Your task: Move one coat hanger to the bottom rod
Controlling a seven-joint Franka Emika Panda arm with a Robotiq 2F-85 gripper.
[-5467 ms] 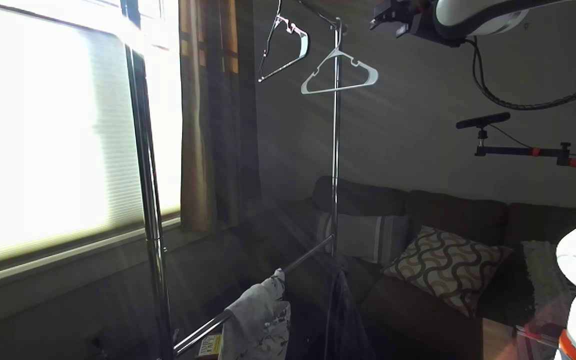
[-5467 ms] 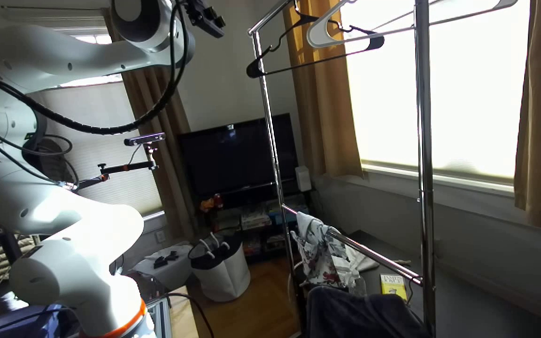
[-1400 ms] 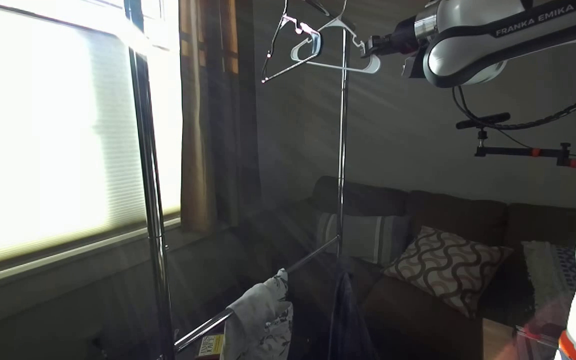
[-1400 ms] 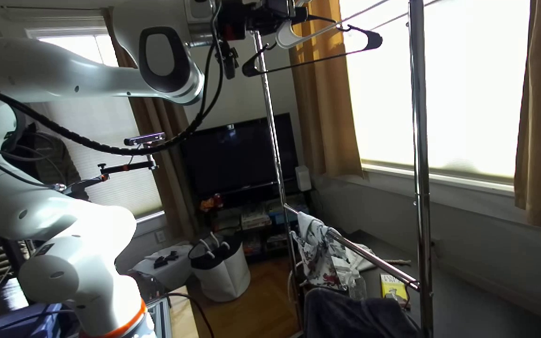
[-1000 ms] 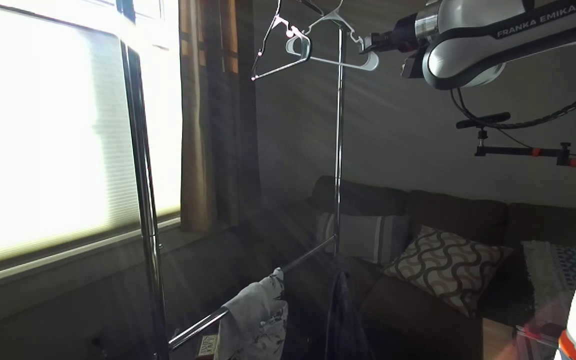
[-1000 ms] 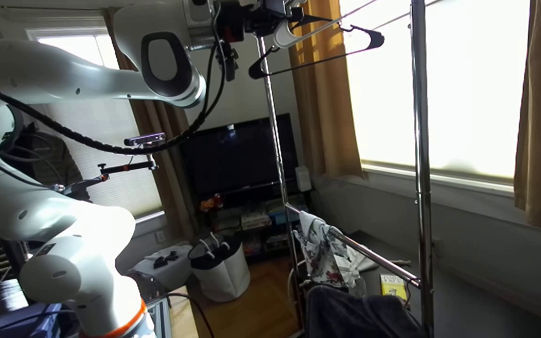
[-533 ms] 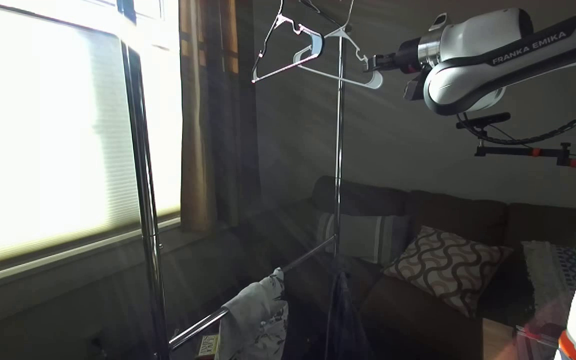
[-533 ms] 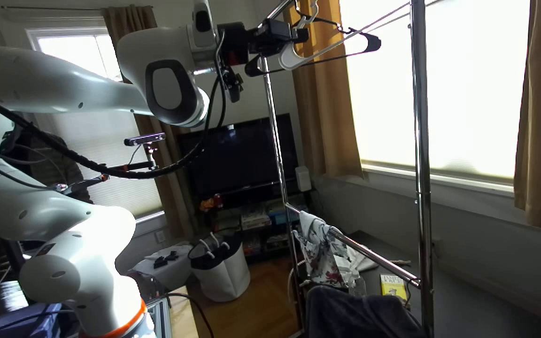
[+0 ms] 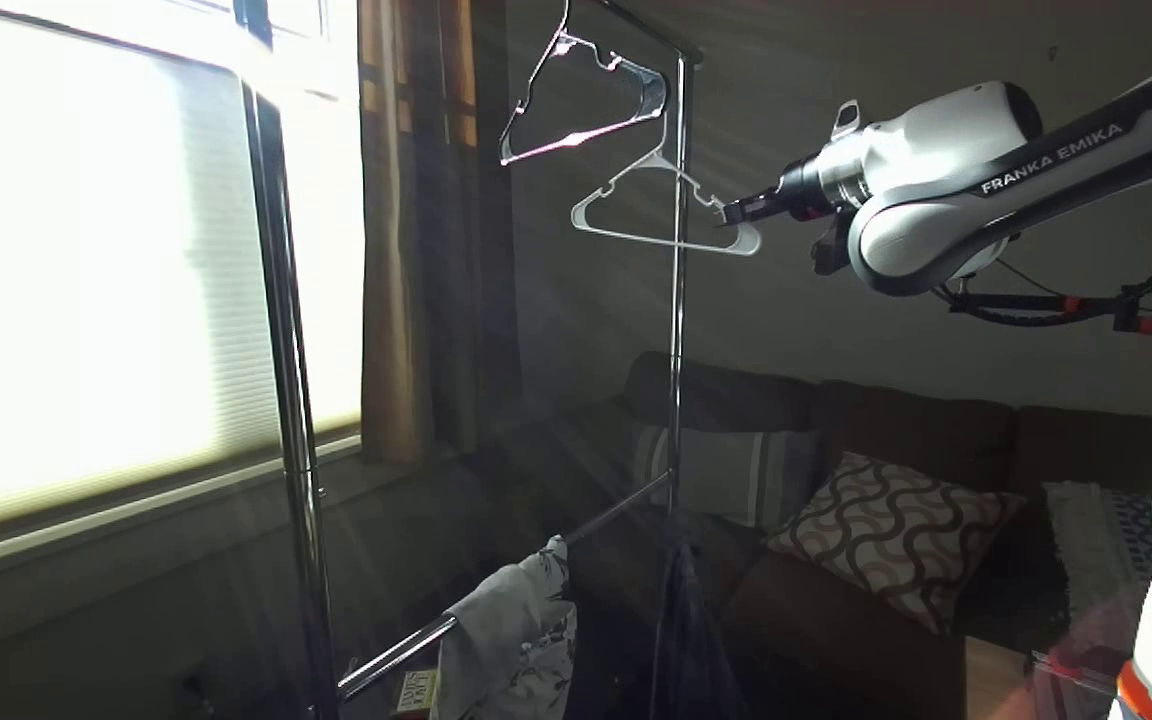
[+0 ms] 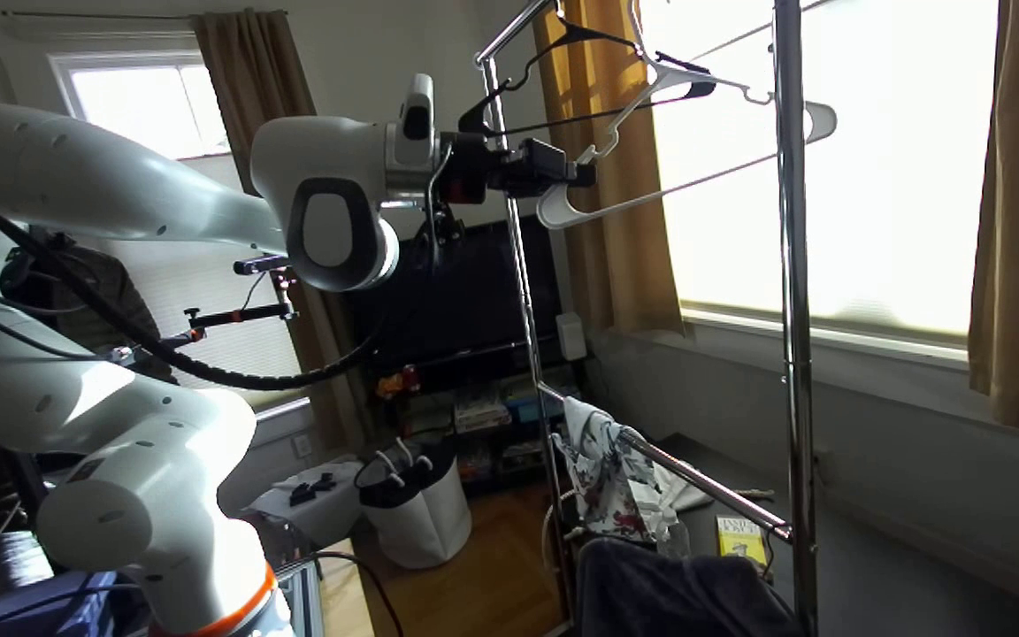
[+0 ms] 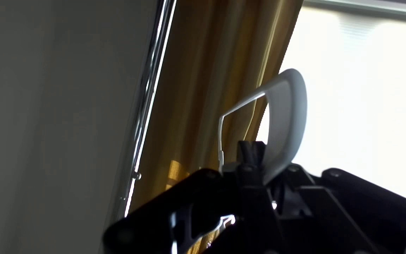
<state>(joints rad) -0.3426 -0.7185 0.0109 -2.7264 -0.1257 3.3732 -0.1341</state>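
Gripper (image 10: 586,173): narrow, pinching the white hanger (image 11: 284,120) at its shoulder, near one end.
White hanger: well above the bottom rod (image 10: 713,488); lower than half a second ago, along with the gripper.
Arm (image 9: 996,190): reads "FRANKA EMIKA".
Dark hanger (image 10: 575,34): farther above the bottom rod.
Patterned cloth (image 10: 602,482): draped over the bottom rod.
Yellow book (image 10: 739,538): lower than the bottom rod, print unclear.

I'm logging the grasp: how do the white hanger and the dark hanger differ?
Colour: the white hanger is pale, the dark hanger blackish.
Hold: the gripper has the white hanger near one end; the dark hanger is ungripped.
Height: in both exterior views, the white hanger reaches lower than the dark hanger.
Shared: both are slim, triangular and notched on top.
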